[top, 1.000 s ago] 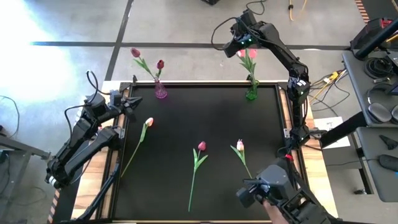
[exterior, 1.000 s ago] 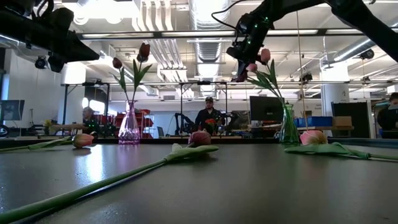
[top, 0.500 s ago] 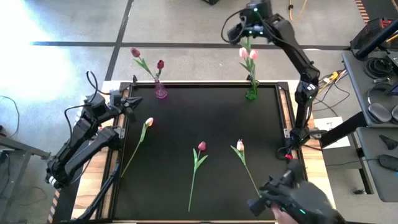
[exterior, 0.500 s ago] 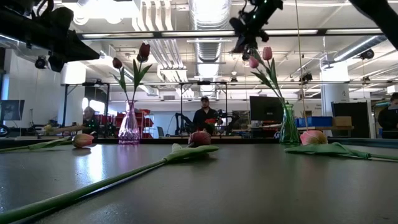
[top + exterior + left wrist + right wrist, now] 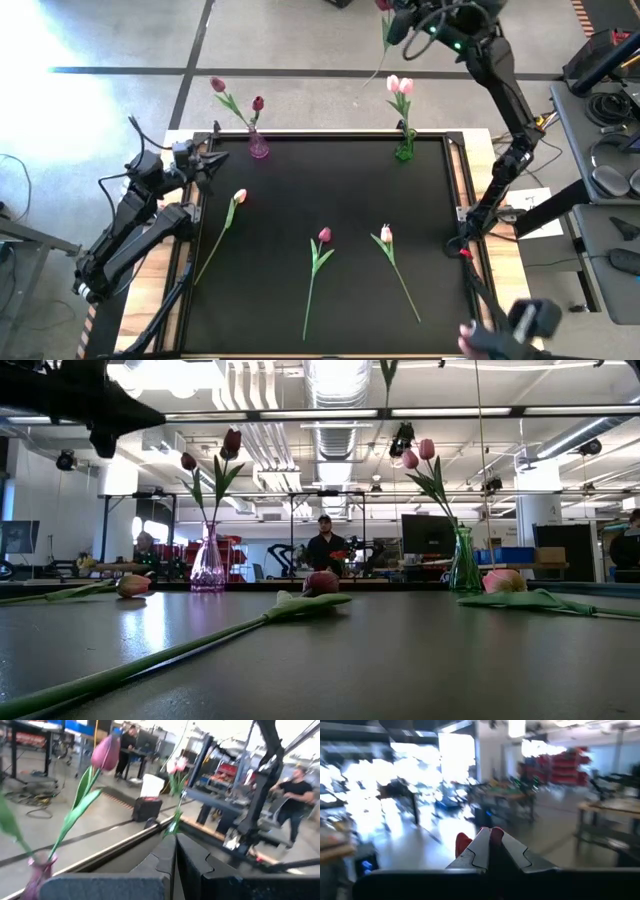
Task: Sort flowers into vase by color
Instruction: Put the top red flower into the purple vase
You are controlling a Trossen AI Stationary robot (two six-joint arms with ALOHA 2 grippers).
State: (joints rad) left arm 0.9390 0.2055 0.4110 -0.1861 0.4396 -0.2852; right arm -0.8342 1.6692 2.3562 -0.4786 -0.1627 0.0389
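My right gripper (image 5: 392, 14) is raised high beyond the table's far edge, shut on a flower with a dark red head (image 5: 462, 842). The green vase (image 5: 404, 150) at the far right holds two pale pink tulips (image 5: 399, 84). The purple vase (image 5: 258, 147) at the far left holds two magenta tulips (image 5: 257, 103). A pale tulip (image 5: 238, 197), a magenta tulip (image 5: 324, 236) and another pale tulip (image 5: 386, 234) lie flat on the black mat. My left gripper (image 5: 218, 158) is shut on nothing, level, beside the purple vase. My right gripper pinches the flower just below its head (image 5: 464, 851), with the head sticking out beside the shut fingertips. The fingers are about level. The thin stem (image 5: 384, 45) hangs slack below them, clear of the green vase and the table.
The black mat (image 5: 330, 180) sits in a raised frame on a wooden table. A person's hand with a dark device (image 5: 520, 322) shows at the near right corner. A desk with gear (image 5: 610, 150) stands to the right. People (image 5: 324, 545) stand in the room beyond.
My right gripper has risen fast from the flower heads over the green vase, moving up and beyond the far edge, and has tipped from pointing down to about level. A dark-headed flower has gone up with it and now hangs clear. My left gripper has tipped up a little.
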